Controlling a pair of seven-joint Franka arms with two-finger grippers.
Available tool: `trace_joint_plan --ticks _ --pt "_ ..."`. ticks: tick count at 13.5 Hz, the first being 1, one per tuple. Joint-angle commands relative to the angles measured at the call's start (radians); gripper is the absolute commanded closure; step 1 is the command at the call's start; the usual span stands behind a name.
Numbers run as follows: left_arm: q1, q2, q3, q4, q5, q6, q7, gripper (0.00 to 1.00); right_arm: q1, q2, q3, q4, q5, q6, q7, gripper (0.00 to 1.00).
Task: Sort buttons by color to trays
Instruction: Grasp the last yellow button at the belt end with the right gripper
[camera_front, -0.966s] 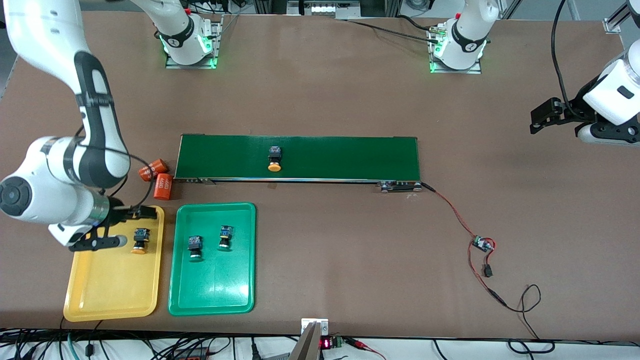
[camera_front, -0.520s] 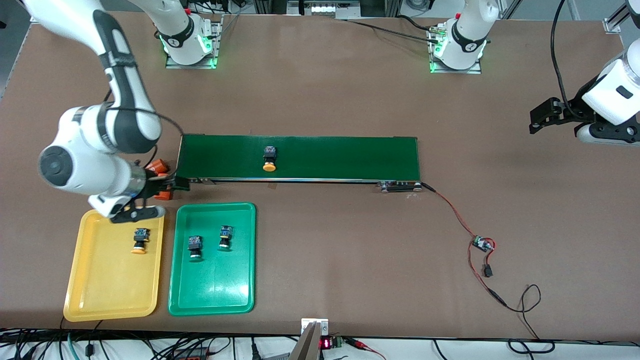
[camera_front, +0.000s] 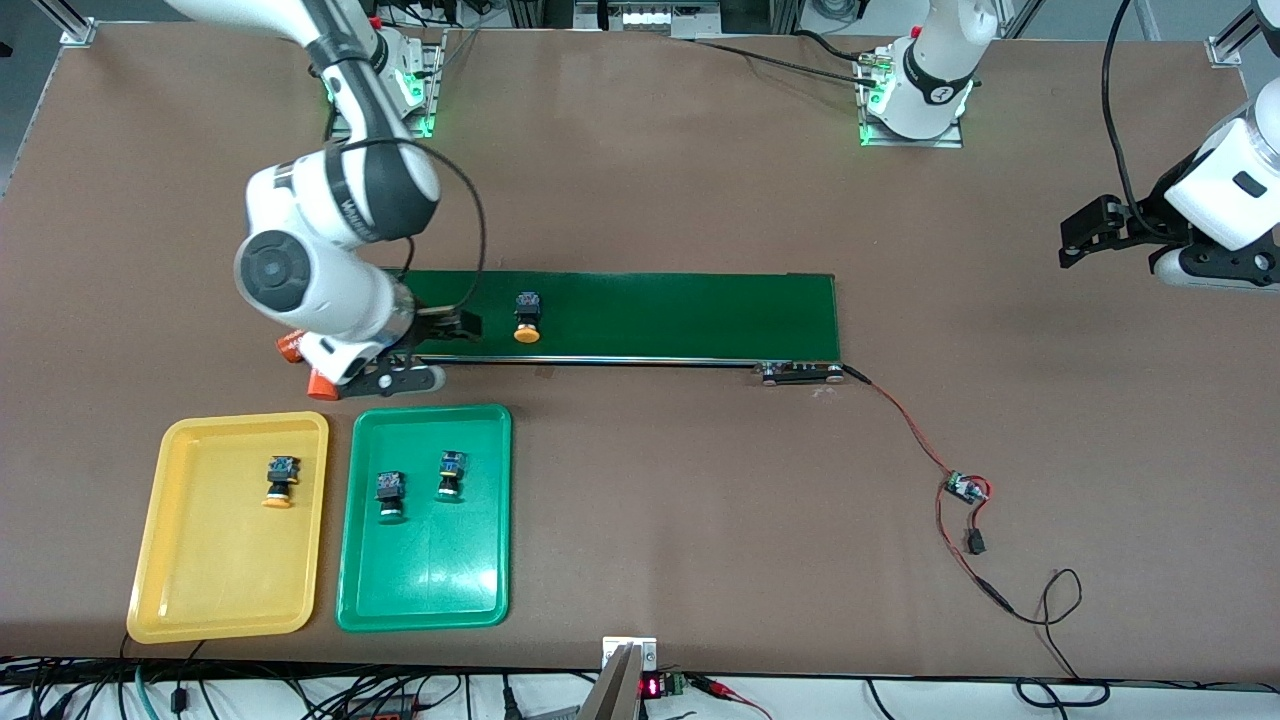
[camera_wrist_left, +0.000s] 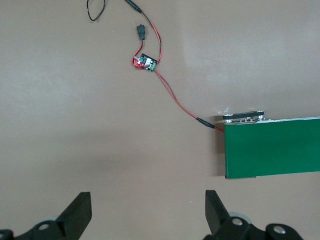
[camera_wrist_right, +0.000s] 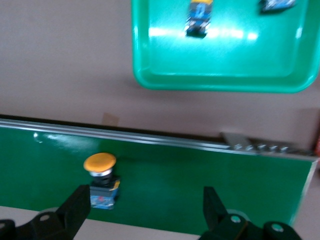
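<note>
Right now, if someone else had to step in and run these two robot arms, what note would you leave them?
Right end effector: open, empty, over the conveyor belt at the right arm's end, beside the yellow-capped button on the belt.
Left end effector: open, empty; that arm waits at its end of the table.
Done: one yellow-capped button lies in the yellow tray; two green-capped buttons lie in the green tray.
Left: pick the belt's button and put it in the yellow tray.
</note>
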Motion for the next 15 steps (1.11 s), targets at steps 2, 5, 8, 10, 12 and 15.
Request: trace_joint_plan --ticks 2,5,8,10,12,15 --pt "0.001 -0.015 -0.001 -0.002 0.015 -0.021 0.019 0.00 0.070 -0.048 -0.007 -0.125 0.008 0.095 0.121 0.00" --pt "0.001 -0.015 -0.001 -0.002 0.015 -0.021 0.019 0.00 0.107 -0.042 -0.007 -0.159 -0.003 0.134 0.262 0.00" --pt "0.002 -0.015 0.001 -0.002 0.015 -0.023 0.021 0.00 0.111 -0.042 -0.007 -0.191 -0.003 0.136 0.287 0.00" --pt "0.001 -0.015 -0.001 0.000 0.015 -0.023 0.021 0.00 0.112 -0.036 -0.007 -0.213 -0.003 0.149 0.302 0.00" --pt "-0.007 -0.013 -0.001 0.009 0.015 -0.023 0.018 0.00 0.112 -0.036 -0.007 -0.245 -0.003 0.174 0.305 0.00" --pt "-0.006 -0.012 -0.001 0.010 0.015 -0.023 0.019 0.00 0.112 -0.035 -0.007 -0.271 -0.003 0.197 0.312 0.00"
